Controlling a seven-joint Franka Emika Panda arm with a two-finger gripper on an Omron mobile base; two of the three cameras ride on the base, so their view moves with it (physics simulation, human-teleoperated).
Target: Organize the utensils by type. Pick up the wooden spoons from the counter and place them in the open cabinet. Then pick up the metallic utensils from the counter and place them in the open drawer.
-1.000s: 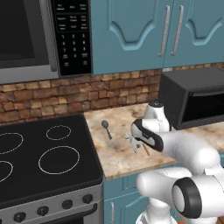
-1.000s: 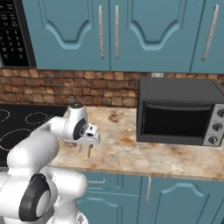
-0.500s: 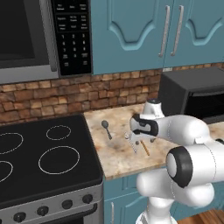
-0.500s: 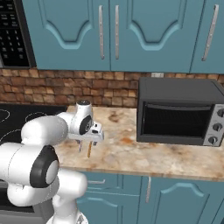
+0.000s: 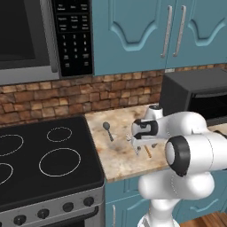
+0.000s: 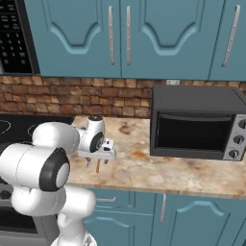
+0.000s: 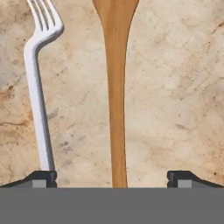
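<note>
Fingers spread wide, empty, straddling a wooden spoon's handle on the marbled counter; a silver fork lies beside it. Spoon's bowl cut off.

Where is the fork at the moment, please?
In the hand view, the fork lies flat on the counter, just left of the wooden spoon and parallel to it, its handle by the open hand's left fingertip.

Lying flat on the marbled counter: dark spoon nearest the stovetop, then silver fork beside wooden spoon, toaster oven farthest.
</note>
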